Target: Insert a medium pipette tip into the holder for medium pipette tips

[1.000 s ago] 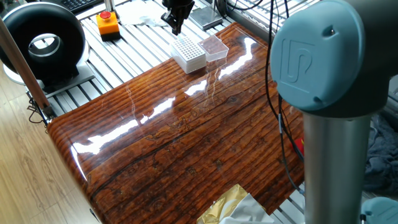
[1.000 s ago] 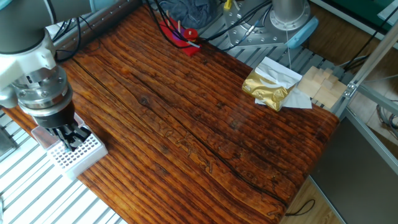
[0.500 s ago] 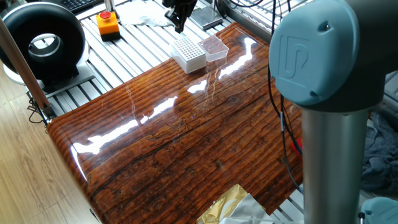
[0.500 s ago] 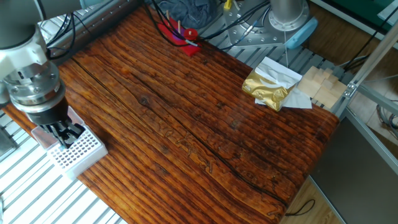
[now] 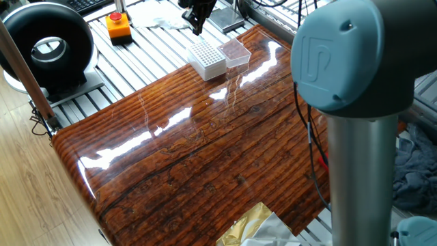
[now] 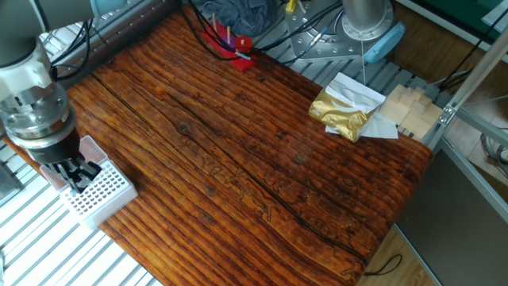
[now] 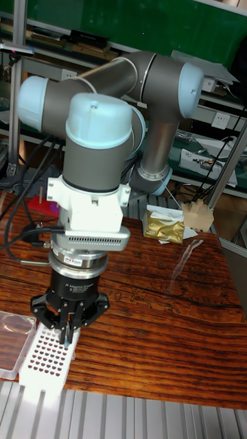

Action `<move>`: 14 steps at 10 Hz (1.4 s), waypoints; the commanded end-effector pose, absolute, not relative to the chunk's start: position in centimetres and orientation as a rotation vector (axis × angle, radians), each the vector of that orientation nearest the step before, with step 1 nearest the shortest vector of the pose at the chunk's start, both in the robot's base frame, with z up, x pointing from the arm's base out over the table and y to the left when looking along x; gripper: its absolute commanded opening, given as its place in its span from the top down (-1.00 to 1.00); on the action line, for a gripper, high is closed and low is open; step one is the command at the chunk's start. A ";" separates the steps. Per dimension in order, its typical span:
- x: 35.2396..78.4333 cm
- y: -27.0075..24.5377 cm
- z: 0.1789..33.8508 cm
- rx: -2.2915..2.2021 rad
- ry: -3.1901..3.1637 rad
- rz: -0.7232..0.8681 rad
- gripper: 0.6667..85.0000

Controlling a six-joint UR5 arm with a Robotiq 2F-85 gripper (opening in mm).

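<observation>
The holder for medium pipette tips point(image 5: 207, 58) is a white block with a grid of holes, standing at the table's far edge. It also shows as the holder point(image 6: 101, 191) and the holder point(image 7: 42, 361). My gripper point(image 5: 197, 29) hangs just above the holder's end nearest the clear box, with its dark fingers pressed together. It is the same gripper point(image 6: 78, 176) and gripper point(image 7: 67, 335) in the other views. The medium pipette tip can just be made out at the fingertips in some views.
A clear plastic box point(image 5: 235, 51) lies right beside the holder, also seen as the clear box point(image 7: 14, 334). An orange button box point(image 5: 119, 26) and a black round device point(image 5: 46, 49) stand on the slatted frame. Gold foil point(image 6: 343, 114), wooden blocks point(image 6: 409, 110) and black cables point(image 6: 230, 44) sit at the far side.
The gripper has shifted a little across the holder toward the clear box and sunk slightly, fingers still together. The holder and box have not moved.
</observation>
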State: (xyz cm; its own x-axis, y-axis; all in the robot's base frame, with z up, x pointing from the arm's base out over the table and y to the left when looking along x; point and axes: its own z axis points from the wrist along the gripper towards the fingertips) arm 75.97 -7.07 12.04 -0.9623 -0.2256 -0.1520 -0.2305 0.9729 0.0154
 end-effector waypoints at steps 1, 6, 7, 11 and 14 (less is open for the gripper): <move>77.1 -7.3 11.2 -0.350 2.960 0.060 0.99; 77.6 -5.7 12.6 -0.262 2.900 0.158 0.99; 77.9 -5.4 12.8 -0.254 2.887 0.172 0.99; 81.3 -4.8 14.9 -0.196 2.728 0.189 0.99; 83.0 -5.0 16.2 -0.232 2.640 0.174 0.99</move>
State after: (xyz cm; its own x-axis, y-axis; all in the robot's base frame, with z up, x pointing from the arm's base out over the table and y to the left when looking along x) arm 81.54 -5.17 14.75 -0.9047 -0.1406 -0.4022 -0.1864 0.9795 0.0769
